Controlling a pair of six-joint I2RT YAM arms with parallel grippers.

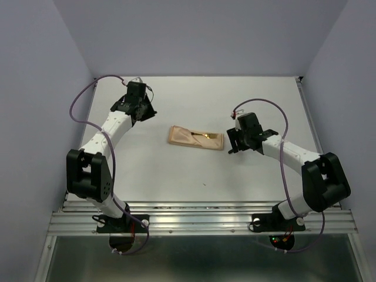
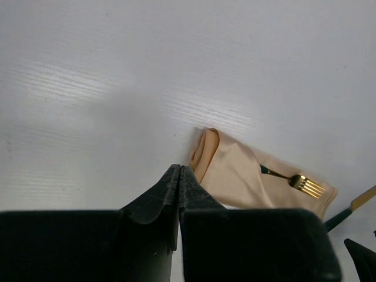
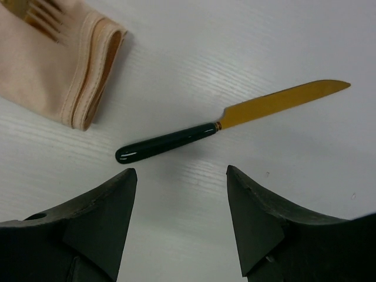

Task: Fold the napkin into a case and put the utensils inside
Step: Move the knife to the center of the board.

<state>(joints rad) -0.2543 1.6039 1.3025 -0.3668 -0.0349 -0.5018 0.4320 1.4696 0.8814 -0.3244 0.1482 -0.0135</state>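
In the right wrist view, the fork (image 3: 41,17) is showing only its gold tines at the upper left corner. The rest is being cut off by the top edge. The case (image 3: 59,64) is likewise being cropped by the top and left edges. In the left wrist view, the knife (image 2: 341,216) is being cut by the right edge, most of its blade out of frame. The fork's handle is disappearing under a fold of the case there. The left gripper (image 2: 179,171) is covering the case's lower edge at bottom centre. A dark shape (image 2: 361,255) is showing at the lower right corner, too cropped to name. In the top view, the knife is proving too small to pick out by the case's right end.
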